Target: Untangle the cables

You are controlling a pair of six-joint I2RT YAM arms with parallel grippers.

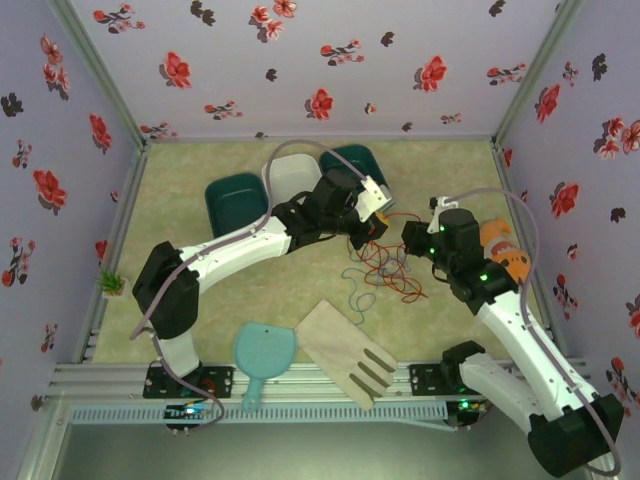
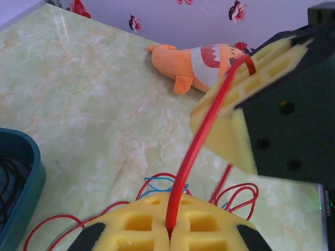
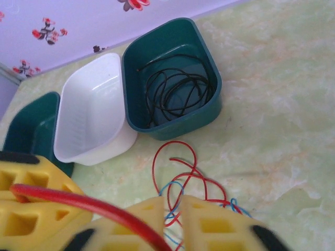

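1. The left pincer (image 2: 170, 230) is closed, and its yellow pads pinch the red cable (image 2: 201, 130) right at their seam.
2. From that grip the red cable rises in an arc and hooks over the top edge of a pad on the right pincer (image 3: 178, 222). The right pincer sits just beside the left one, above the middle of the counter (image 2: 78, 94).
3. The right pincer is slightly open, with a narrow gap between its pads. We see thin red and blue strands on the counter through that gap, and nothing clamped.
4. Below both pincers, more of the red cable lies in loose loops on the counter, tangled with the blue cable (image 1: 357, 297). One blue loop trails towards the near side.
5. The black cable (image 3: 178, 97) lies coiled inside a dark teal bin (image 3: 180, 125) at the far side, apart from the other two.
6. A white bin (image 3: 89, 120) touches the left side of that teal bin.
7. An orange plush toy (image 2: 193, 63) lies on the counter to the right, near the right arm.
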